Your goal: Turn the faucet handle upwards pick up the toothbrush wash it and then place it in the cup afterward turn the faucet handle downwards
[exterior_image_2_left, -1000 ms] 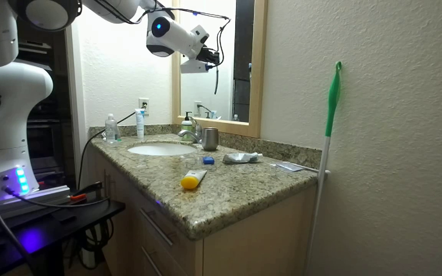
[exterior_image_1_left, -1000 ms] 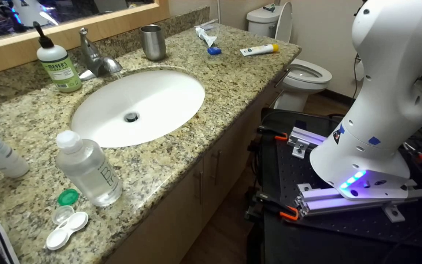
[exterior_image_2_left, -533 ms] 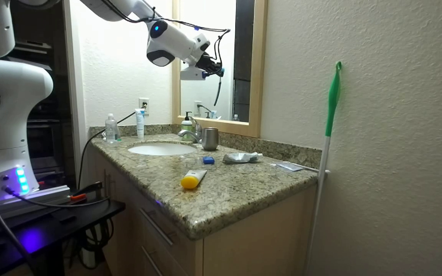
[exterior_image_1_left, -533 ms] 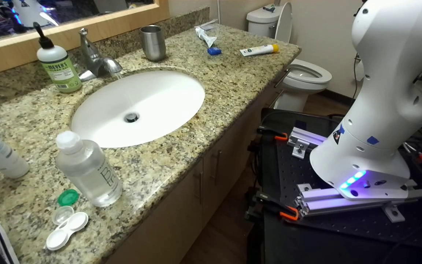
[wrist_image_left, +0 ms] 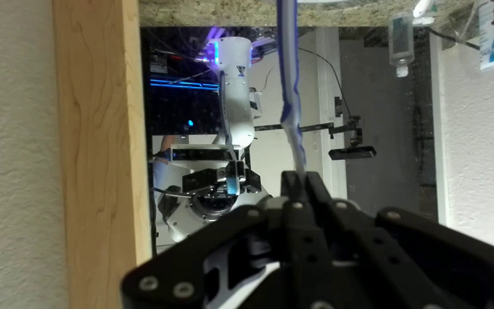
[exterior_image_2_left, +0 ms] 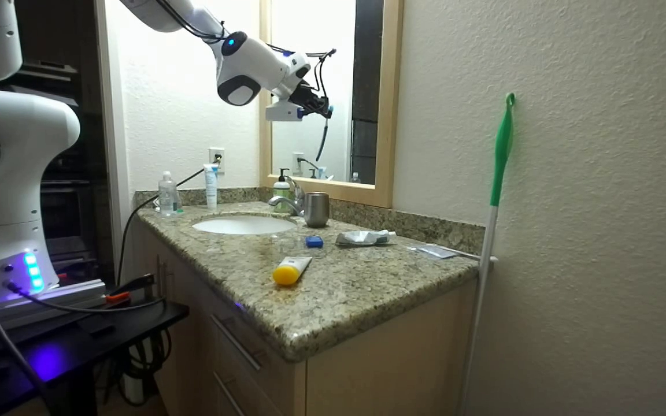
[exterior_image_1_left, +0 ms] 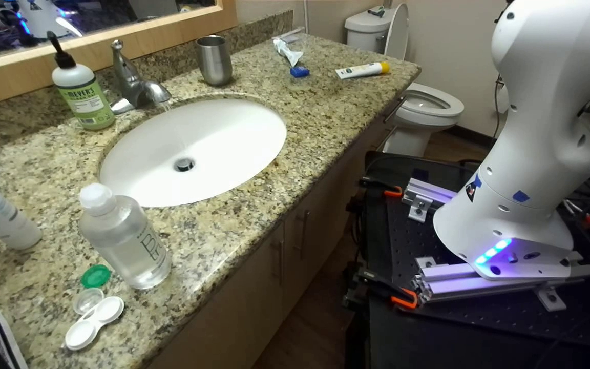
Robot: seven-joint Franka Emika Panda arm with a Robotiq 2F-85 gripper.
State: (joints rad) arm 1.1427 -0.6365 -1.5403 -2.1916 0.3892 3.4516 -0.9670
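My gripper (wrist_image_left: 301, 178) is shut on the toothbrush (wrist_image_left: 289, 73) near its head. In an exterior view the gripper (exterior_image_2_left: 328, 111) is high in front of the mirror, above the counter. The dark toothbrush handle (exterior_image_2_left: 322, 138) hangs down from it, slightly tilted, apart from everything below. Blue bristles show beside the fingers in the mirror reflection. The cup (exterior_image_1_left: 214, 61) stands upright behind the sink, right of the faucet; it also shows in an exterior view (exterior_image_2_left: 317, 209). The faucet handle (exterior_image_1_left: 122, 64) points up, and a thin water stream falls from the spout (exterior_image_1_left: 155, 92).
The sink (exterior_image_1_left: 254, 128) lies before the faucet. A green soap bottle (exterior_image_1_left: 84, 97) stands beside the faucet. A clear bottle (exterior_image_1_left: 126, 241) and a white tube (exterior_image_2_left: 211, 186) stand on the counter. A blue box (exterior_image_2_left: 314, 241) and yellow-capped tube (exterior_image_2_left: 291, 271) lie on it. The mirror frame (exterior_image_2_left: 387, 115) is close.
My gripper has moved down with the toothbrush in it, then slightly left in the exterior view. The brush's lower end now leans further left. The cup and faucet have not moved.
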